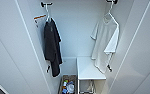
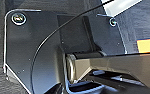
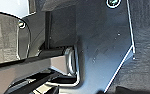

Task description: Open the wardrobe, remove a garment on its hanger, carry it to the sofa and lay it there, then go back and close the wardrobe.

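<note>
**Wardrobe standing open, white T-shirt hanging inside**

In the wrist views, both grippers' jaws are wide open and holding nothing. Beyond the robot's own dark plates, those views are showing dark textured flooring.

The head view is looking into the wardrobe (image 1: pixel 76 30), with both white doors swung outward at either side. Its white back wall and side walls are enclosing a white shelf (image 1: pixel 89 67) low on the right. A basket (image 1: pixel 68 85) of mixed items is sitting on the bottom, just left of that shelf.

The white T-shirt (image 1: pixel 104 45) is hanging on the right side, on its white hanger (image 1: pixel 110 13), whose hook is resting over a black peg (image 1: pixel 112 1) at the top. The shirt is draping loosely, its hem hanging above the shelf. A black T-shirt (image 1: pixel 52 47) is hanging well apart on the left, from another black peg (image 1: pixel 46 4).
</note>
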`<state>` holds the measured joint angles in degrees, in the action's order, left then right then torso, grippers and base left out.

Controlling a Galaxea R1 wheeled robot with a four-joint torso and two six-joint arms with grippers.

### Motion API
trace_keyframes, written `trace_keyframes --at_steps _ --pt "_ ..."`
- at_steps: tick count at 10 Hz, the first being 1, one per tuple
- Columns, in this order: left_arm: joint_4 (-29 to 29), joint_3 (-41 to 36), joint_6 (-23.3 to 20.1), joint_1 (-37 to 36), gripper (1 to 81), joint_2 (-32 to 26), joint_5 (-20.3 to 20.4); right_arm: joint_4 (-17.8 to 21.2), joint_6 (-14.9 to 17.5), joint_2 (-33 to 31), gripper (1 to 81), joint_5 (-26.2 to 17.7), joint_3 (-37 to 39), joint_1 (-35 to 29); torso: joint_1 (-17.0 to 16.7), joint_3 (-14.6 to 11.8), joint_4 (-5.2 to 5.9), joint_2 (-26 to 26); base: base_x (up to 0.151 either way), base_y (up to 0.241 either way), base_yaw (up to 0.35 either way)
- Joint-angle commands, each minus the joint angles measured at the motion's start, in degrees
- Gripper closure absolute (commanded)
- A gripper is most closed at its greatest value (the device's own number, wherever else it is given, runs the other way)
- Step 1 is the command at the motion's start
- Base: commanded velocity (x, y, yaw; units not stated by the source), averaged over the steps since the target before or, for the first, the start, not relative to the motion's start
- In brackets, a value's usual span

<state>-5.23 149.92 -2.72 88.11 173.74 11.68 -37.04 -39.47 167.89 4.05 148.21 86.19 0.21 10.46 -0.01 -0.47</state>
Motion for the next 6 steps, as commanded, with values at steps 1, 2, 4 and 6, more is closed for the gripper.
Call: trace_keyframes --at_steps 1,2,4,6 --pt "-1.45 2.84 -0.01 -0.17 1.0 2.58 -5.7 -2.34 0.36 5.64 1.0 -1.23 6.99 1.49 0.0 0.0 0.0 0.0 0.0 0.0 0.0" --pt "-1.1 3.01 -0.01 -0.17 1.0 2.76 -5.7 -2.34 0.36 6.52 1.0 -1.23 8.04 1.67 -0.02 0.0 0.0 0.0 0.0 0.0 0.0" --pt "-1.1 3.01 -0.01 -0.17 1.0 2.84 -5.79 -2.16 0.19 6.96 1.0 -1.23 8.31 2.1 -0.05 -0.02 0.0 -0.02 0.0 0.0 0.0" --pt "-1.19 3.01 -0.09 -0.17 1.0 2.84 -5.7 -2.16 0.19 6.78 1.0 -1.67 8.4 2.11 -0.07 -0.05 0.0 -0.02 0.0 0.0 0.0"
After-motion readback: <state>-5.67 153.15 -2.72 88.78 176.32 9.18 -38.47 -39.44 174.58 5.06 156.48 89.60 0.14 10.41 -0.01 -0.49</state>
